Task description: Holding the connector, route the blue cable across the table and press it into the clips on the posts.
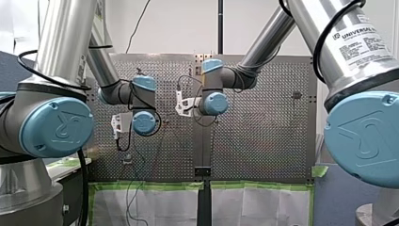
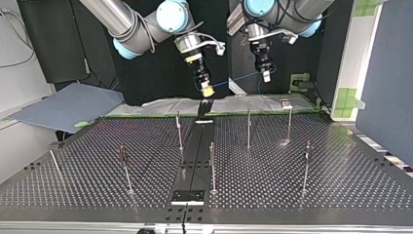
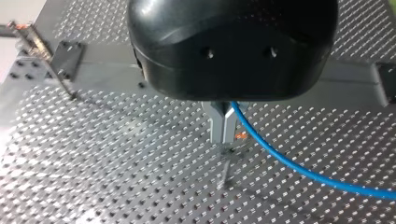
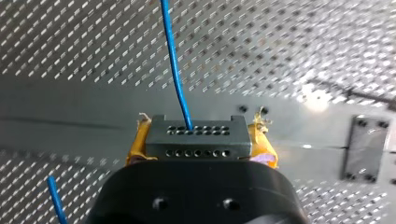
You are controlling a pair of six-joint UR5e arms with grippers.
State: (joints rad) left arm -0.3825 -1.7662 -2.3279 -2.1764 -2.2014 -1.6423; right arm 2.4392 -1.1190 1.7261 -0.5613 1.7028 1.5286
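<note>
In the right wrist view my right gripper [image 4: 198,140] is shut on the dark grey connector [image 4: 196,133], with its yellow pads [image 4: 138,145] on both sides. The blue cable [image 4: 173,70] leaves the connector's top row of holes and runs ahead over the table. In the top view this gripper [image 2: 207,90] hangs above the table's far edge. My left gripper [image 2: 266,75] hangs to its right, and the cable [image 2: 238,78] spans between them. In the left wrist view my left gripper [image 3: 224,133] is shut on the cable [image 3: 299,170], above a thin post [image 3: 227,170].
Several thin posts stand on the perforated table, such as a post [image 2: 179,131], a second [image 2: 249,127] and a third [image 2: 306,165]. A dark rail [image 2: 195,146] runs down the table's middle. A clip-topped post [image 3: 28,33] stands beside a bracket near the table edge.
</note>
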